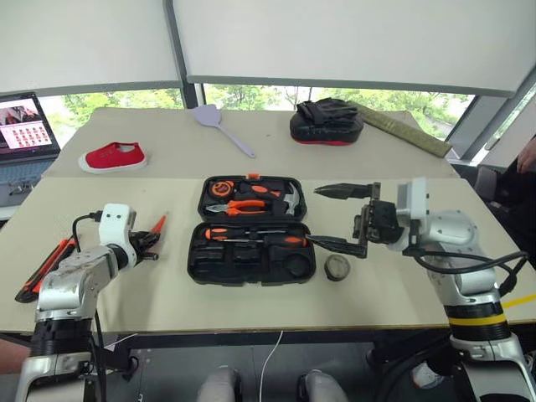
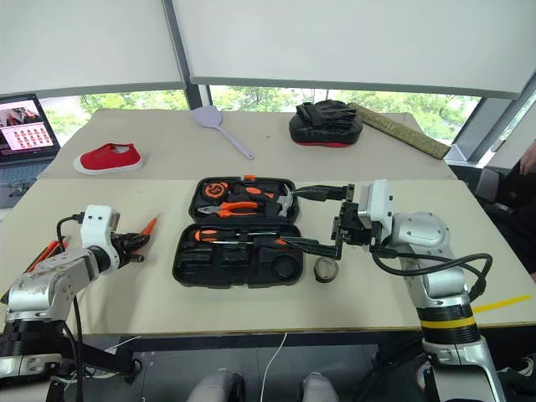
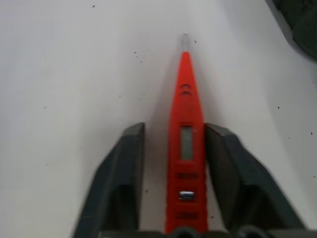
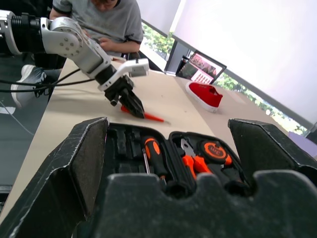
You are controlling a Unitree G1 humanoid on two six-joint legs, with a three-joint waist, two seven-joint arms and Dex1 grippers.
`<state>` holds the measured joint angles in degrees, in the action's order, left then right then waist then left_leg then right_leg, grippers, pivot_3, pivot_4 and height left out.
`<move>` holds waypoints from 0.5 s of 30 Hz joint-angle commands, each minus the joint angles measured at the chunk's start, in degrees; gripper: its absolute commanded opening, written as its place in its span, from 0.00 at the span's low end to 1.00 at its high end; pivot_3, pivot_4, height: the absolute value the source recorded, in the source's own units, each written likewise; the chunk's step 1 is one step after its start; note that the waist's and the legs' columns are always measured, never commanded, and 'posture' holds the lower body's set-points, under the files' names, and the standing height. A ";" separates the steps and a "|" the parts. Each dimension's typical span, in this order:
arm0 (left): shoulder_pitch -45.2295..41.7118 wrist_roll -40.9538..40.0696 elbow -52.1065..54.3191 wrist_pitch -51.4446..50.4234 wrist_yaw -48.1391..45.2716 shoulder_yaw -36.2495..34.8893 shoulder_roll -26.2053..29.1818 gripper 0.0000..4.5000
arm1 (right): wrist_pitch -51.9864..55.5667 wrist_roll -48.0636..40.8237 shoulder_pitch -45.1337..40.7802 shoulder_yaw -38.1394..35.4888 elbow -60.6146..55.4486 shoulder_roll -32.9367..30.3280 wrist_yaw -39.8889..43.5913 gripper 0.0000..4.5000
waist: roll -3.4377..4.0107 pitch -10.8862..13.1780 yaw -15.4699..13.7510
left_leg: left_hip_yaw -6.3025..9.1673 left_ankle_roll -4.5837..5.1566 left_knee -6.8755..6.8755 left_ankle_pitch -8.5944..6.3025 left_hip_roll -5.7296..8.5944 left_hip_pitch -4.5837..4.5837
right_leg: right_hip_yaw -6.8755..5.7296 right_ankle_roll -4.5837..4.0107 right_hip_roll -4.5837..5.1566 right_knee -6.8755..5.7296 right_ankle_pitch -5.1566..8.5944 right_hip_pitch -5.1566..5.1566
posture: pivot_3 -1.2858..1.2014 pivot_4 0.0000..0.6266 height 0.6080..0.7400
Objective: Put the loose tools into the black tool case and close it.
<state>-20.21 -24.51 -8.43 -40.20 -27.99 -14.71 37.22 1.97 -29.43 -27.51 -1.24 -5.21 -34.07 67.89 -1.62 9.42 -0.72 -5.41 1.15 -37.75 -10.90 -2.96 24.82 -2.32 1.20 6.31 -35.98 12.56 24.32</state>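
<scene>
We see the flat black plastic hinged tool case (image 1: 249, 229) lying open mid-table w/ orange-handled tools in its slots. L gripper (image 1: 149, 244) is down at the slim orange pen-shaped tester screwdriver (image 3: 184, 144) on the table, left of the case; fingers (image 3: 121, 173) straddle it narrowly, not gripping yet, w/ a clear gap at the left finger. R gripper (image 1: 343, 218) hovers at the case's right edge, fingers spread wide, empty. Small dark tape roll (image 1: 337, 267) sits just beside the case's right corner.
</scene>
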 commanded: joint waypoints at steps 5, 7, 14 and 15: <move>-2.75 -5.30 4.14 19.65 -34.87 0.98 9.47 0.10 | 3.77 -2.83 2.32 -5.44 -4.60 -3.76 -2.14 1.00 | -0.10 0.06 0.07 | -0.03 0.00 0.00 0.00 -0.02 0.17 | -0.03 -0.03 -0.01 0.01 0.00 0.17 | 0.52 0.24 1.00; -3.82 -7.06 5.29 21.28 -42.67 2.75 10.39 0.10 | 4.39 -2.81 2.95 -5.74 -4.56 -4.91 -1.75 1.00 | -0.10 0.06 -0.17 | -0.04 -0.02 -0.01 -0.01 0.01 0.23 | -0.08 -0.07 0.08 0.05 0.03 0.17 | 0.52 0.24 1.00; -18.34 10.44 -0.21 24.38 -50.90 25.99 9.33 0.10 | 4.50 0.32 7.37 -5.65 -2.13 -9.43 0.01 1.00 | -0.10 0.07 -0.60 | -0.14 0.05 -0.10 0.02 0.12 0.25 | 0.01 0.00 0.08 0.14 0.04 0.05 | 0.52 0.24 1.00; -19.73 13.13 -2.14 25.63 -50.28 27.96 8.72 0.10 | 3.70 1.27 7.45 -5.36 -1.81 -9.55 -0.12 1.00 | -0.10 0.07 -0.43 | -0.13 0.10 -0.10 0.05 0.12 0.25 | 0.00 0.12 0.03 0.13 -0.02 0.03 | 0.52 0.24 1.00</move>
<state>-38.14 -16.24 -8.02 -16.73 -78.41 10.53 46.20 6.89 -29.14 -19.63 -5.33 -6.76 -42.72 67.92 -1.72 9.49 -1.15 -5.52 1.25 -37.86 -10.85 -2.86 25.07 -2.31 1.35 6.27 -35.84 12.54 24.37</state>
